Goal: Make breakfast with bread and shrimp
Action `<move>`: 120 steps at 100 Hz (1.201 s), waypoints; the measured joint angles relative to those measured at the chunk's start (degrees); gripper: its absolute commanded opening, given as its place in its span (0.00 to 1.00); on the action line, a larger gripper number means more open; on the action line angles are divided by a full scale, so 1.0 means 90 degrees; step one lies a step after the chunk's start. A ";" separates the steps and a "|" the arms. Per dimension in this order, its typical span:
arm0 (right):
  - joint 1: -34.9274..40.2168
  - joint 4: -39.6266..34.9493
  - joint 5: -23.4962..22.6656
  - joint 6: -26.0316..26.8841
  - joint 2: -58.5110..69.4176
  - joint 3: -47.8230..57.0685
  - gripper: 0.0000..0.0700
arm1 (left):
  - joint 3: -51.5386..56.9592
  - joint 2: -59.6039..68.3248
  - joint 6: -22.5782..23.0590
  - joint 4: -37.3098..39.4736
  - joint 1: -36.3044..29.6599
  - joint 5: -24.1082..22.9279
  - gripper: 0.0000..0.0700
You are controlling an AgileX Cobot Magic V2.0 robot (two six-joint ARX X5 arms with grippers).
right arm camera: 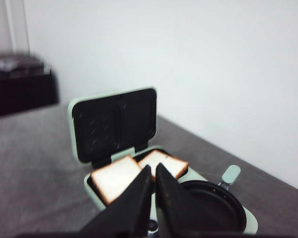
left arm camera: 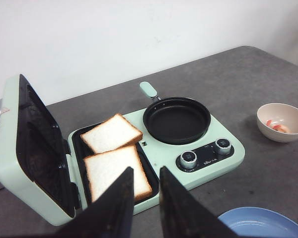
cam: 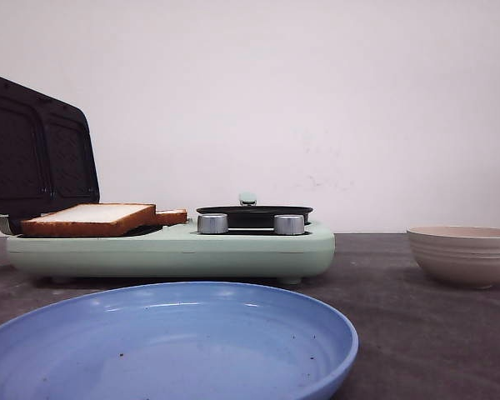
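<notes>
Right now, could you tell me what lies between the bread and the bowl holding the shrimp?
The black pan on the green cooker, then bare table up to the bowl. The left wrist view shows it, bread to shrimp.

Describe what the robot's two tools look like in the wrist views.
Only the fingers show. The left tool has two black, flat, blade-like fingers that taper toward their tips, with a matte finish. The right tool looks the same: two black tapering fingers. No cables, markings or labels are visible on either, and the arms themselves are out of view.
</notes>
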 measured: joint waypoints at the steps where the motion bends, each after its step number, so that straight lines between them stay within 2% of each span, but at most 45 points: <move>1: -0.0010 0.0036 0.0027 0.0032 -0.0075 -0.0090 0.01 | 0.0000 0.0000 -0.0002 0.0000 0.0000 0.0010 0.02; 12: -0.0114 0.0136 0.0374 0.0393 -0.0738 -0.0894 0.01 | 0.0000 0.0000 -0.0022 0.0000 0.0000 0.0066 0.02; 28: -0.0158 0.0109 0.0522 0.0833 -0.1324 -0.1596 0.01 | 0.0000 0.0000 -0.0036 0.0075 0.0000 0.0068 0.02; 44: -0.0158 0.0119 0.0600 0.0981 -0.1700 -0.1795 0.01 | 0.0000 0.0061 -0.0233 0.0685 0.0000 0.0051 0.02; 73: -0.0158 0.0170 0.0690 0.0991 -0.1807 -0.1795 0.01 | 0.0012 0.0653 -0.0702 0.2397 0.0138 -0.1025 0.02; 98: -0.0158 0.0170 0.0304 0.0993 -0.1807 -0.1795 0.01 | 0.0075 0.1566 -0.1042 0.2667 0.0979 -0.1071 0.02; 120: -0.0158 0.0170 0.0010 0.1321 -0.1807 -0.1795 0.01 | 0.0148 0.2305 -0.1226 0.2722 0.2302 -0.1049 0.02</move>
